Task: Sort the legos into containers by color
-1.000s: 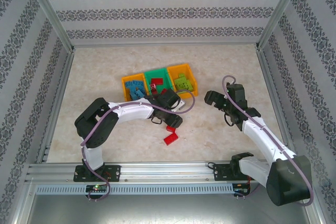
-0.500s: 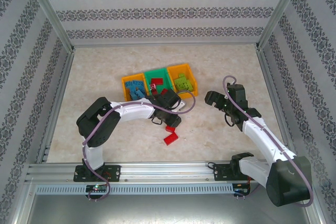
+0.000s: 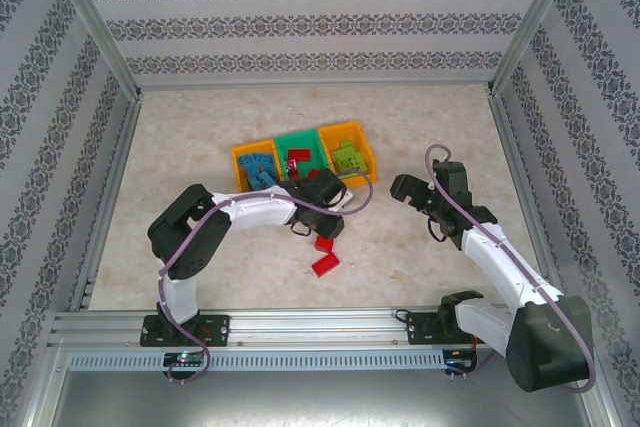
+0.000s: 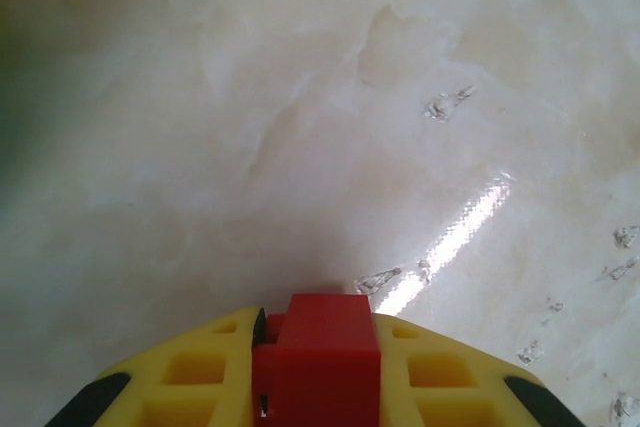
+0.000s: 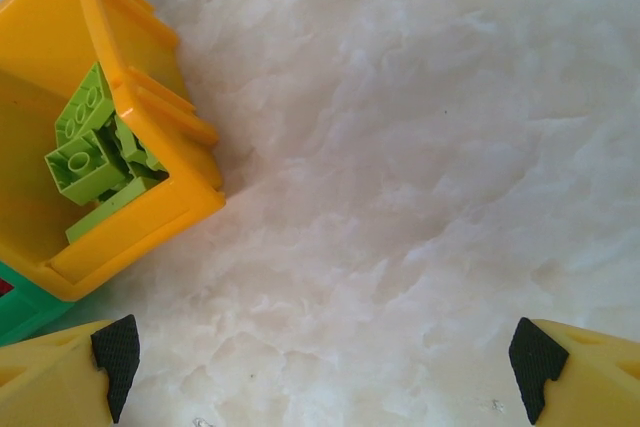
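My left gripper is shut on a red lego, which sits squeezed between its yellow fingers low over the table. From above, that gripper is just in front of the containers, with the held red lego hidden under it. Two more red legos lie loose on the table nearer to me. The left orange bin holds blue legos, the green bin red ones, and the right orange bin lime green ones. My right gripper hangs open, holding nothing, to the right of the bins.
The three bins stand joined in a row at the middle of the marble-look table. Patterned walls and metal posts enclose the table. The right gripper hovers over bare tabletop beside the right orange bin.
The left gripper's jaws have closed in on the red lego on the table. The left arm has barely shifted. The right arm has not moved.
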Robot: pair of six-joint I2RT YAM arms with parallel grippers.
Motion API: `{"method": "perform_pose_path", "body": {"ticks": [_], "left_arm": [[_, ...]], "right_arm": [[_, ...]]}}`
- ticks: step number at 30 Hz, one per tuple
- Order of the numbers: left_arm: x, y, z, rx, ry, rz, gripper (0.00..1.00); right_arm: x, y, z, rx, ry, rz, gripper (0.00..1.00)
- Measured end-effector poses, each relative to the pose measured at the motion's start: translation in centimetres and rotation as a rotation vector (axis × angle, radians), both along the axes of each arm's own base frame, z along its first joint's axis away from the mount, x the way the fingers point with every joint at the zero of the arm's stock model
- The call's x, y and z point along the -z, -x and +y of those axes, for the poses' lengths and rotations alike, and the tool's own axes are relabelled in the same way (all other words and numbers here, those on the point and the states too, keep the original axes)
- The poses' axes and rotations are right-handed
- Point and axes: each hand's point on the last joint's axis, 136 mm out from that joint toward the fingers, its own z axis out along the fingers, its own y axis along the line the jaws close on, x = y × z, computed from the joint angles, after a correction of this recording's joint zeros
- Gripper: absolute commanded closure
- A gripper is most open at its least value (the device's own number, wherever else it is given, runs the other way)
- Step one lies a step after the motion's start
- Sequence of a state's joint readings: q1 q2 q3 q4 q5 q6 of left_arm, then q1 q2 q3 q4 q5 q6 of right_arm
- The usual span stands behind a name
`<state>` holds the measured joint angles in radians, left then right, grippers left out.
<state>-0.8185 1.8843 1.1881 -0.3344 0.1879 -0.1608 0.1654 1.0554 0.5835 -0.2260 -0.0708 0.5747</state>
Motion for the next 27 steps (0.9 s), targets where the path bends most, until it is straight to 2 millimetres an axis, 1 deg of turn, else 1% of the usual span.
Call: {"method": "perform_pose_path", "body": {"ticks": [1,3,7,9,10,12,13,15,17,19,23,25,27], "left_arm": [[-0.4,-0.2,0.1,-0.011,-0.002,-0.014,0.89],[-1.9,-0.9,0.5,-0.038,-0.002,-0.06,0.89],[-6.7,-3.2,1.2,-0.12,0.052,-0.162,0.89],[-9.1,-5.0,2.2,-0.181,0.089,-0.205,0.89],[-10.0,-5.9,2.8,-0.215,0.101,-0.221,0.89],[-11.5,-8.3,4.5,-0.293,0.125,-0.246,0.9],[-11.8,-9.0,5.1,-0.318,0.13,-0.251,0.9],[-12.2,-10.7,6.6,-0.381,0.137,-0.253,0.92],[-12.0,-12.1,7.7,-0.432,0.134,-0.24,0.92],[-11.3,-13.2,8.4,-0.472,0.133,-0.22,0.88],[-9.1,-14.5,9.3,-0.527,0.112,-0.165,0.85],[-8.3,-14.8,9.3,-0.539,0.105,-0.143,0.78],[-8.1,-15.1,9.2,-0.548,0.11,-0.132,0.65]], "right_arm": [[0.2,0.1,0.0,-0.001,-0.004,0.005,0.03],[0.5,0.2,0.2,-0.007,-0.008,0.013,0.04],[1.1,0.4,1.3,-0.045,-0.005,0.027,0.05],[1.5,0.6,2.5,-0.085,0.011,0.035,0.05],[1.7,0.8,3.1,-0.107,0.018,0.041,0.05],[2.5,1.2,4.5,-0.157,0.044,0.06,0.05],[2.8,1.3,5.0,-0.178,0.056,0.068,0.05],[3.7,1.6,6.3,-0.223,0.085,0.092,0.05],[4.3,1.6,7.1,-0.25,0.104,0.108,0.05],[4.7,1.5,7.9,-0.271,0.118,0.121,0.06],[5.3,1.6,9.4,-0.321,0.147,0.13,0.06],[5.4,1.7,10.4,-0.362,0.167,0.129,0.06],[5.4,1.8,11.6,-0.409,0.187,0.123,0.06]]}}
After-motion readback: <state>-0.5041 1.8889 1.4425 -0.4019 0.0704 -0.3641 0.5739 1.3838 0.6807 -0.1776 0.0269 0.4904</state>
